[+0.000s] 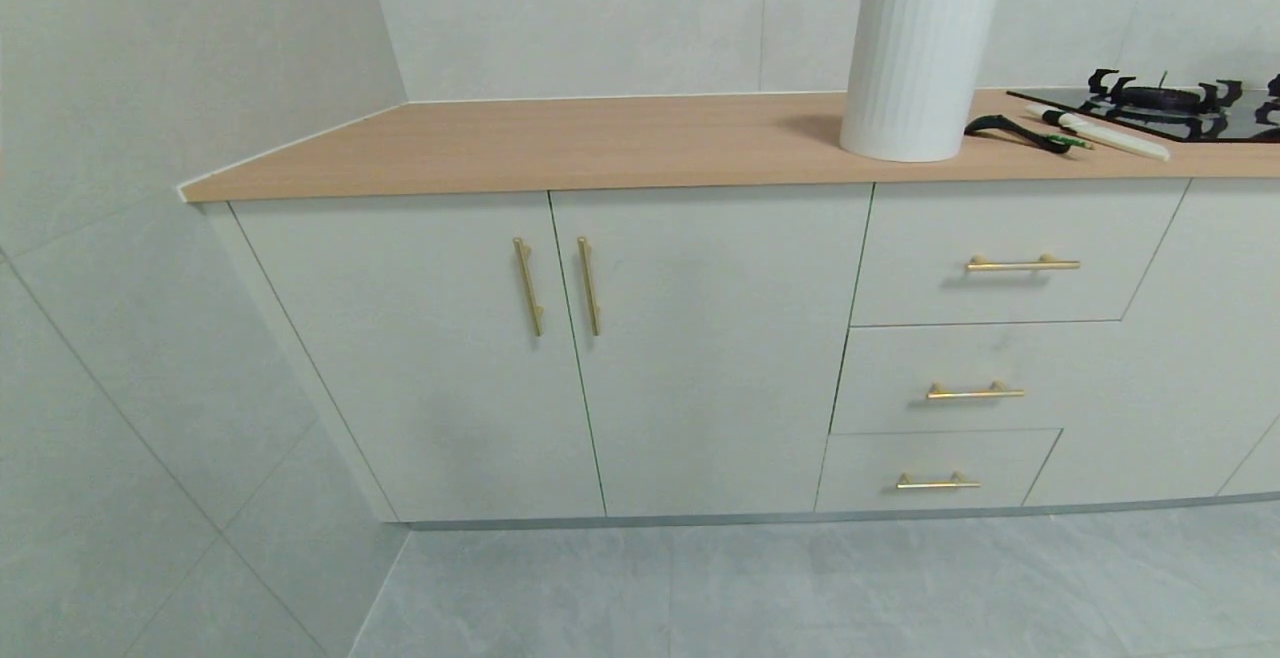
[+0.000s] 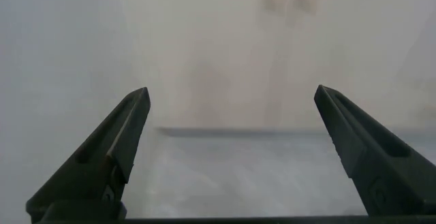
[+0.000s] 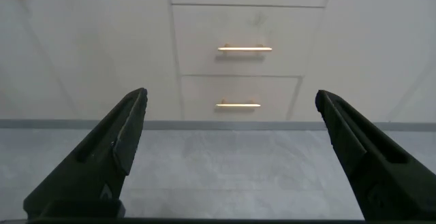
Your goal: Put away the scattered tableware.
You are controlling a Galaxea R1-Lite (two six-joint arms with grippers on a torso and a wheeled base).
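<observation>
Left gripper [image 2: 231,93], right gripper [image 3: 231,94]: both spread wide, nothing held.
Tableware: slim black utensil [image 1: 1008,128] and long white-handled utensil [image 1: 1115,138] lie flat on wood table [image 1: 600,143], just right of white ribbed canister [image 1: 918,63]; well apart from both grippers.

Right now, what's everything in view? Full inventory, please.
ribbed container: one, white, upright on the countertop's right part
black utensil: one, black, lying right of the container
white-handled utensil: one, white, lying beside the black one, near the hob
gas hob: one, black, countertop's far right
countertop: one, wood-coloured
cabinet doors: two, off-white, gold handles, shut, below left
drawers: three, off-white, gold handles, shut, stacked under the container
left jaws: one pair, black, open
right jaws: one pair, black, open, facing the lower drawers
</observation>
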